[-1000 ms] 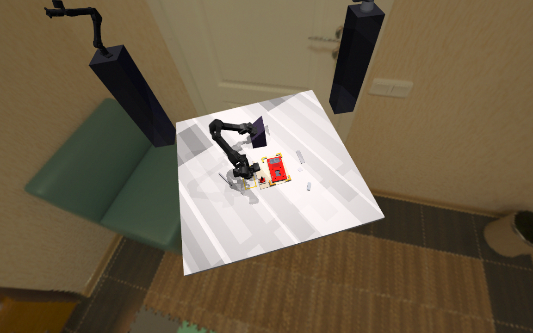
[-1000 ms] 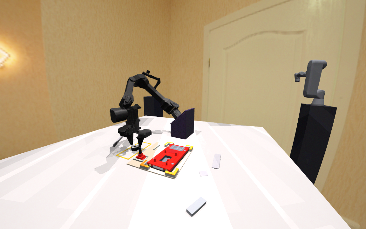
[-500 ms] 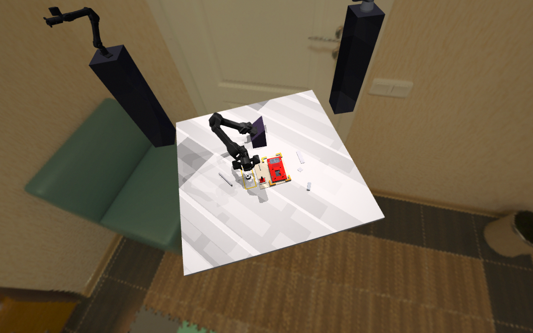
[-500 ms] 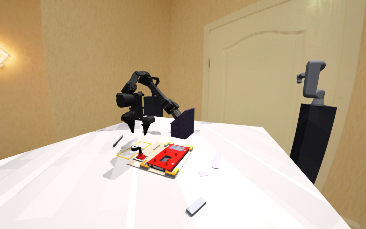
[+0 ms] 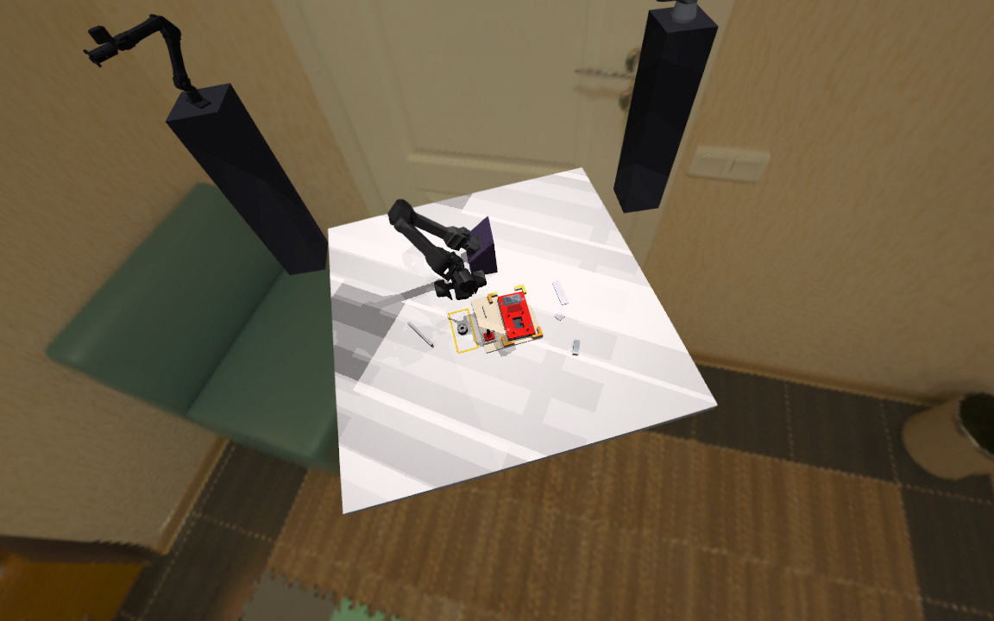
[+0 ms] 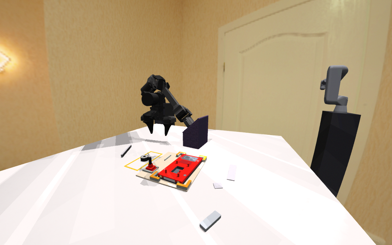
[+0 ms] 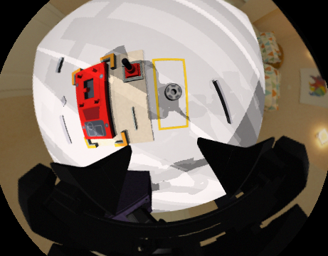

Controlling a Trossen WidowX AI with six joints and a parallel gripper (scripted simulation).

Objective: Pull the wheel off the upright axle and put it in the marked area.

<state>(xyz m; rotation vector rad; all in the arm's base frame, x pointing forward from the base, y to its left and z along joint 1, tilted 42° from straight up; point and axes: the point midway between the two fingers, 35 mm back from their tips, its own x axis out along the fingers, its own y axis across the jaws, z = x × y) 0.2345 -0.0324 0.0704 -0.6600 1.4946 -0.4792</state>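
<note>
Wheel [image 7: 172,92]: small grey disc with a dark centre hole, lying flat on the table [image 6: 282,189] inside the yellow outline [image 7: 185,95]. It sits near the middle of that rectangle, clear of every yellow edge. Nothing touches it.

Axle [image 6: 149,160]: short dark post standing upright on a red square base, at the left near corner of the beige board [image 7: 135,114], just beside the yellow outline. The post is bare.

Gripper [image 6: 159,129]: black, raised above the table on the far side of the outline, pointing down. Its two fingers are spread wide apart with nothing between them and nothing in contact with them. In the wrist view both dark tips frame the lower edge, well apart from the wheel.

Red block [image 6: 179,169]: flat, with a rectangular opening and a grey panel at its far end, resting on the right part of the beige board, orange corner brackets around it.

Dark wedge [image 6: 195,132]: upright, at the far side of the table, right of the gripper.

Dark rod [image 6: 126,151]: lying flat, left of the outline.

Small grey pieces: three on the table right of the board, the longest farthest from the camera.
</note>
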